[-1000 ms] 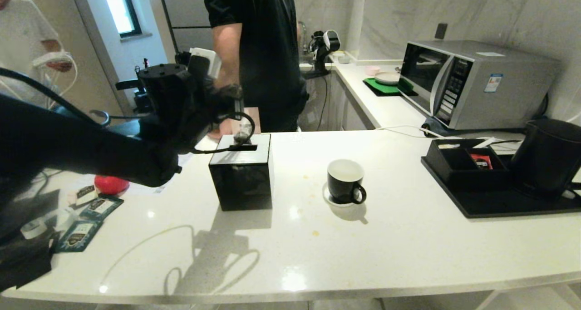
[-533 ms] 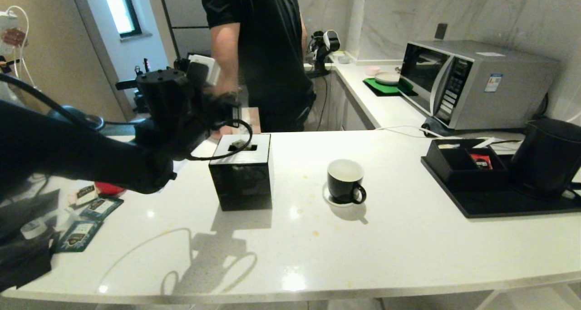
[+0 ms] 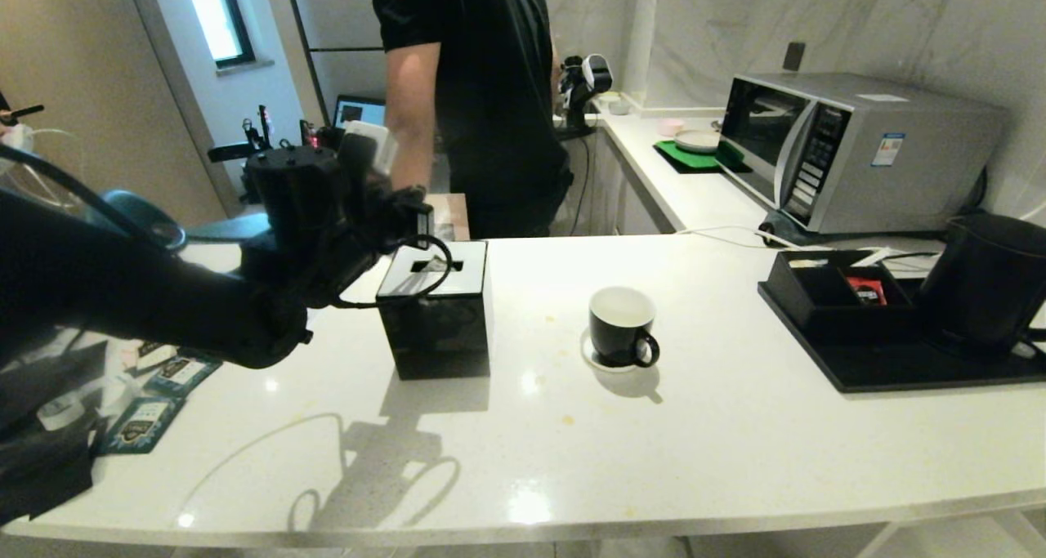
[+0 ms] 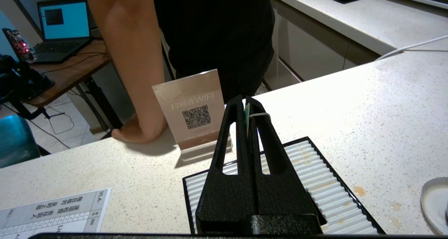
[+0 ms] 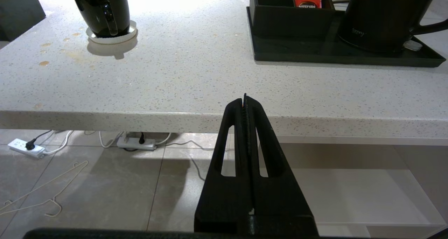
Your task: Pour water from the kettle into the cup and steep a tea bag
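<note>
Over the black tissue box (image 3: 435, 317) the left gripper (image 4: 246, 110) is hovering, its fingers (image 4: 233, 125) pinching a small tag and a loop of pale string — presumably a tea bag's, though the bag itself is hidden. Well to its right the cup (image 3: 623, 327) is sitting on its saucer (image 3: 592, 356); whether water is inside I cannot tell. Farther right the kettle (image 3: 986, 284) is standing on the black tray (image 3: 899, 368). In front of the surface's near edge the right gripper (image 5: 245, 106) is waiting idle, fingers closed on nothing. Steeping is looking not yet done.
</note>
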Robot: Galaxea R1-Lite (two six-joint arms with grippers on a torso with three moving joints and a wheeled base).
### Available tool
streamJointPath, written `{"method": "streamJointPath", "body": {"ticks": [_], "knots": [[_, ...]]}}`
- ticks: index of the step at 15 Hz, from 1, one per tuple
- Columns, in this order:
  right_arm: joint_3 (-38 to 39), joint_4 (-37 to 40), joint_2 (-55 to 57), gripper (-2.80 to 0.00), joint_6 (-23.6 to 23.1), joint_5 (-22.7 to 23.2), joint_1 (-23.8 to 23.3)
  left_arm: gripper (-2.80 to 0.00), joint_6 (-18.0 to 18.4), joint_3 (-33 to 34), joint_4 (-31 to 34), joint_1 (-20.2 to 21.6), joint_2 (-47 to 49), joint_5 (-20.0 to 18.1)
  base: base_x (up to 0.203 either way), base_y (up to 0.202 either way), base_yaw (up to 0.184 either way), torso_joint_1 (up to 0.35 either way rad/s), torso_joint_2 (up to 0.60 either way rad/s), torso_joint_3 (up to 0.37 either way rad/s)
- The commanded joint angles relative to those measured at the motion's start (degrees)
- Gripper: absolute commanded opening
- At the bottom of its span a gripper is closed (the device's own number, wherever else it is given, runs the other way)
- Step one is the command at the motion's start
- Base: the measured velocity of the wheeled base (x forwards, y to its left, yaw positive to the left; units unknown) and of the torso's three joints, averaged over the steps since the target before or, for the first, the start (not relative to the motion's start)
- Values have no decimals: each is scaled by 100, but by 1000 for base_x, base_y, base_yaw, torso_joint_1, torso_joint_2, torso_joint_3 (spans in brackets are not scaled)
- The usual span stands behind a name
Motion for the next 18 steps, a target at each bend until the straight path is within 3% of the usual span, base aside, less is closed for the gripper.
{"method": "streamJointPath", "body": {"ticks": [1, 18], "knots": [[0, 0, 9, -280, -3, 2, 2, -280, 3, 39, -33, 3, 43, 6, 0, 0, 0, 0, 0, 0], [0, 0, 9, -280, -3, 2, 2, -280, 32, 216, -33, -6, 342, 14, 0, 0, 0, 0, 0, 0]]}}
